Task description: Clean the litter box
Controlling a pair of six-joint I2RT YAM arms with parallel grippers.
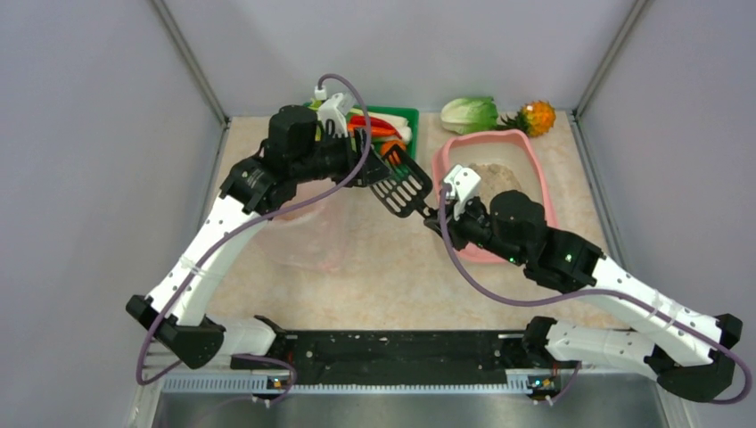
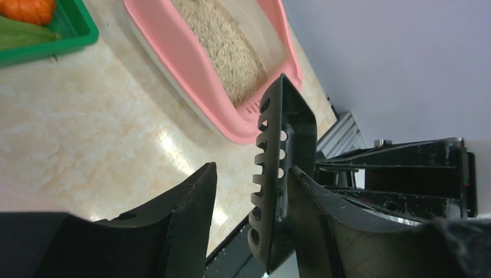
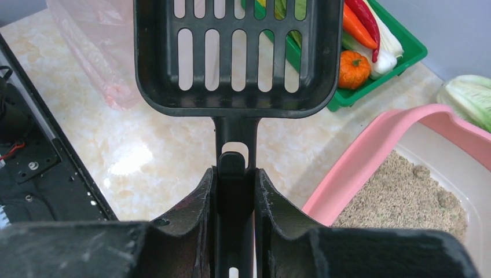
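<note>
The pink litter box [image 1: 528, 148] with beige litter [image 3: 399, 197] stands at the right back; a small clump [image 3: 421, 171] lies in the litter. It also shows in the left wrist view [image 2: 191, 63]. My right gripper [image 3: 234, 174] is shut on the handle of a black slotted scoop [image 3: 237, 52] [image 1: 406, 187], held in the air left of the box. The scoop is empty. My left gripper [image 2: 252, 174] is open around the scoop's head [image 2: 284, 156], which stands edge-on close to one finger [image 2: 324, 208]. In the top view the left gripper [image 1: 392, 167] sits at the scoop's far edge.
A translucent pink bag-lined bin [image 1: 308, 234] stands under the left arm, left of the scoop. A green tray [image 1: 403, 114] of vegetables is at the back centre. A cabbage [image 1: 470, 113] and an orange spiky fruit [image 1: 538, 116] lie behind the litter box.
</note>
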